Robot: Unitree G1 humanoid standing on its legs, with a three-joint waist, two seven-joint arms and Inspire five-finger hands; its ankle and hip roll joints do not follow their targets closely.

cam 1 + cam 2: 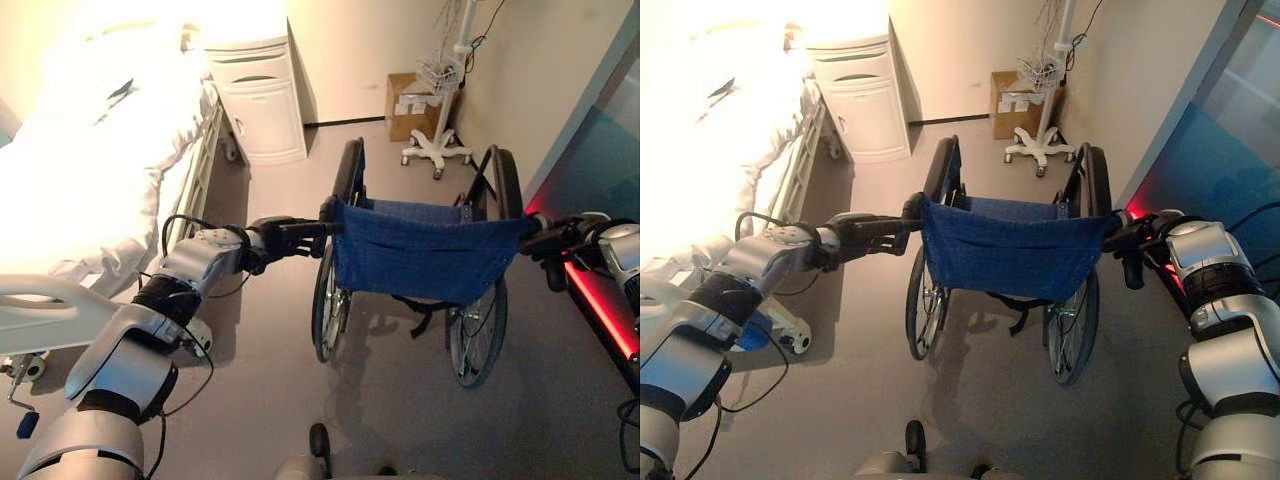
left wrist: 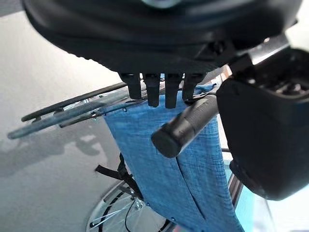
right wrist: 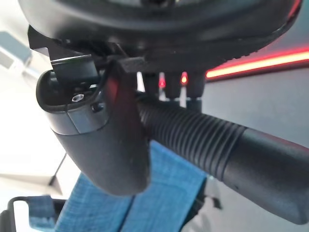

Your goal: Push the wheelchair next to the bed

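Wheelchair [image 1: 420,255] is seen from behind, standing on the grey floor [image 1: 270,330] in the middle of the room, to the right of the bed [image 1: 90,170] and apart from it, with a strip of floor between. Blue fabric backrest [image 1: 1012,252] faces the robot; both big wheels are on the floor.

Left hand [image 1: 288,238] is held at the left push handle [image 2: 186,126]. In the left wrist view the fingers [image 2: 154,92] are curled over the black grip with the thumb on the other side, so the handle is clamped.

Right hand [image 1: 1137,238] is placed at the right push handle [image 3: 212,145]. In the right wrist view the ribbed black grip is seen running between the thumb and the fingers [image 3: 161,82], which are wrapped round it: closed on the handle.

Bed is covered with white bedding and has a white side rail [image 1: 45,310] near the robot's left arm. A white bedside cabinet [image 1: 258,95] stands at the head of the bed, against the far wall. Further right, beyond the wheelchair, a cardboard box [image 1: 412,105] sits by the wall, and a white wheeled stand [image 1: 437,150] with a wire basket is just beside it. A red light strip [image 1: 600,310] runs along the base of the right wall.
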